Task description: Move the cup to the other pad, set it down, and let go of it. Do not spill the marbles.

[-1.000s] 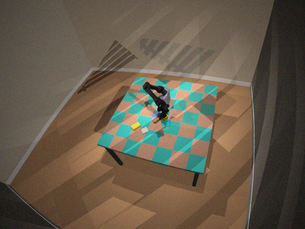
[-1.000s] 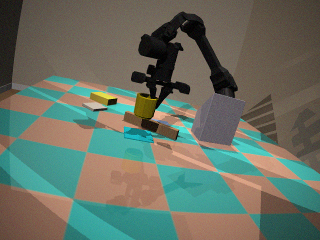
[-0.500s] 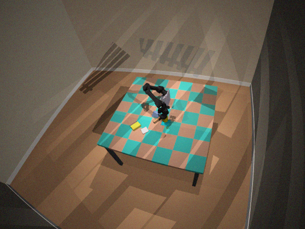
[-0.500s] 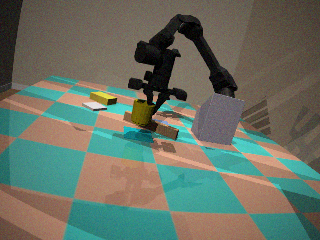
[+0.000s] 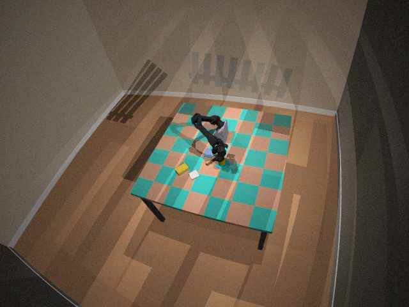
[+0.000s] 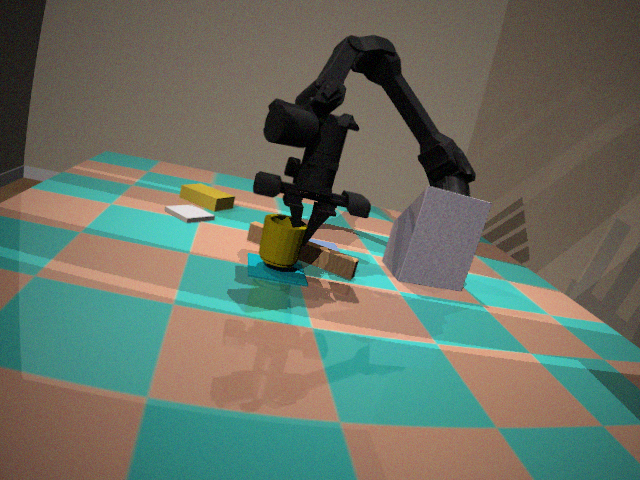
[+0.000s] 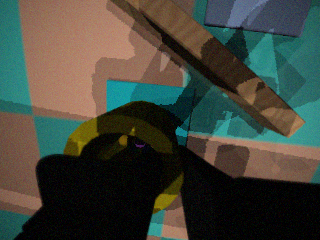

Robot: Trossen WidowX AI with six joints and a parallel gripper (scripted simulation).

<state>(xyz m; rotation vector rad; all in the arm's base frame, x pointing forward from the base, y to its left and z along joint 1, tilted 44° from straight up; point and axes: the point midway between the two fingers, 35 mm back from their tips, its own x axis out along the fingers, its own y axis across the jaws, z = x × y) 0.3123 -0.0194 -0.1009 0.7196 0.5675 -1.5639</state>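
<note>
The yellow cup (image 5: 222, 162) (image 6: 279, 245) (image 7: 82, 141) is nearly upright, with a slight tilt, at the cyan pad (image 6: 289, 277) (image 7: 117, 94). Its base is on the pad or just above it; a small gap cannot be ruled out. My gripper (image 6: 302, 229) (image 7: 170, 149) is shut on the cup's wall, one finger inside the rim. A purple marble (image 7: 140, 144) and an orange marble (image 7: 123, 140) show inside the cup; the fingers hide the rest of the inside. The blue pad (image 5: 208, 152) (image 6: 326, 244) (image 7: 255, 15) lies beyond the wooden bar.
The wooden bar (image 5: 209, 161) (image 6: 336, 262) (image 7: 200, 45) lies between the two pads, close to the cup. A lilac-grey block (image 5: 222, 132) (image 6: 444, 242) stands near the arm's base. A yellow block (image 5: 181, 169) (image 6: 206, 196) and white tile (image 5: 193, 174) (image 6: 189, 212) lie off to one side.
</note>
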